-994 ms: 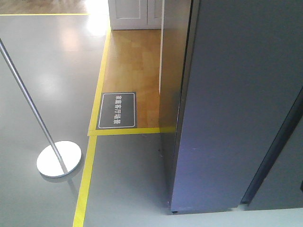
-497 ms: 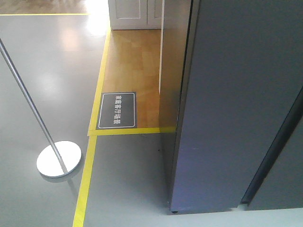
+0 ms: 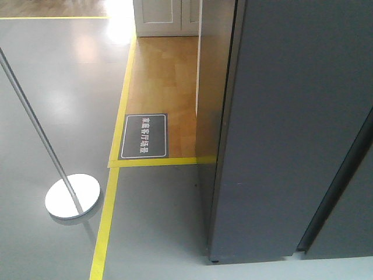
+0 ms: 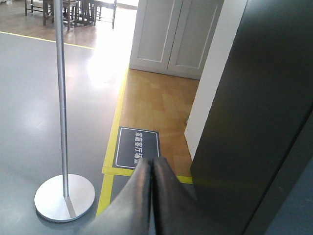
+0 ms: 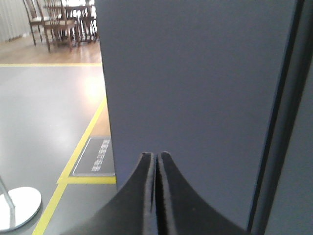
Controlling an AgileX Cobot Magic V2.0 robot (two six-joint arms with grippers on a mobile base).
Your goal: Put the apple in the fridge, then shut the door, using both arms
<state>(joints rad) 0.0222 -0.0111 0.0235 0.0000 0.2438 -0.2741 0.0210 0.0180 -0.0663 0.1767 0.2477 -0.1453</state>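
Observation:
The tall dark grey fridge fills the right of the front view, and only its outer grey face shows. It also shows in the left wrist view and in the right wrist view. A dark vertical seam runs down its right part. No white lining or shelves are in view. The apple is out of view. My left gripper is shut and empty, just left of the fridge's corner. My right gripper is shut and empty, close in front of the grey panel.
A thin metal pole with a round base stands on the grey floor at the left. Yellow floor tape borders a wooden floor patch with a dark sign. White cabinet doors and chairs stand far behind.

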